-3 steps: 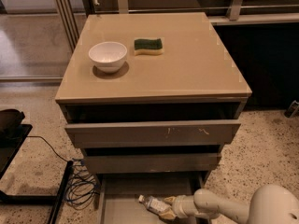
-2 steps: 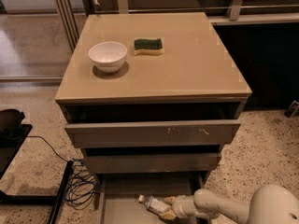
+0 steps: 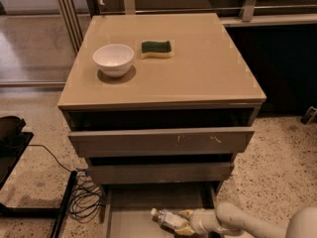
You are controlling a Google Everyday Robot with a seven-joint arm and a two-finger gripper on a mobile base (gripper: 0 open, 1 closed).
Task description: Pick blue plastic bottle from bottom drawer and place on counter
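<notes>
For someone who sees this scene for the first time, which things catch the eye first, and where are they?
First, the gripper reaching low into the open bottom drawer, right at the blue plastic bottle that lies on its side there. Then the white bowl and the green sponge, side by side on the counter, toward its back left part.

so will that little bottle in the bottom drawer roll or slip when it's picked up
The blue plastic bottle lies on its side in the bottom drawer, so it would probably roll if nudged. It looks small and clear, so likely light and smooth. The hand is at its base end.
</notes>
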